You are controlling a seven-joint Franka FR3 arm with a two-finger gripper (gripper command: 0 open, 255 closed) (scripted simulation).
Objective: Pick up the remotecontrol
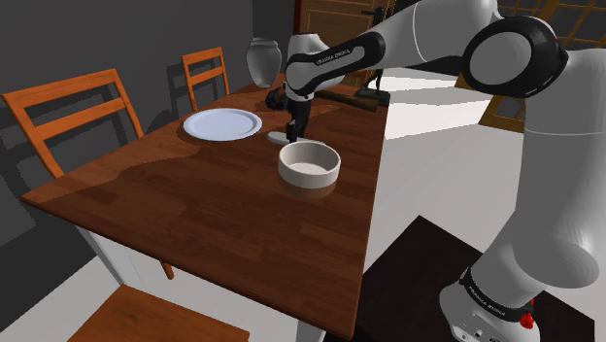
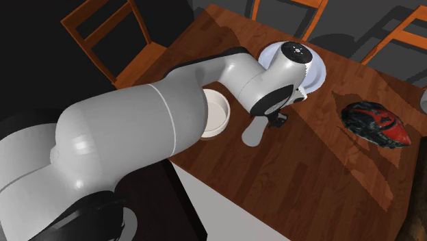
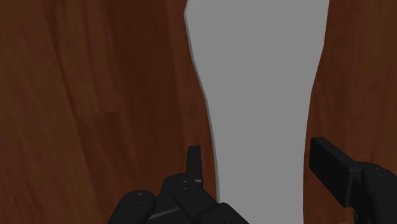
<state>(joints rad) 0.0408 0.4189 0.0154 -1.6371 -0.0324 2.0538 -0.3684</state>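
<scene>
The approach is judged complete and the grasp itself not yet made. The gripper is set low over the plain grey remote control, which lies flat on the wooden worktop, near the white bowl. The fingers are held apart with the remote control's body between them. No clamping is seen, so closing and lifting remain to be done.

One remote control, one bowl, one white plate, one grey vase and one red-and-black object are counted, and three wooden chairs are counted in the shoulder view.
</scene>
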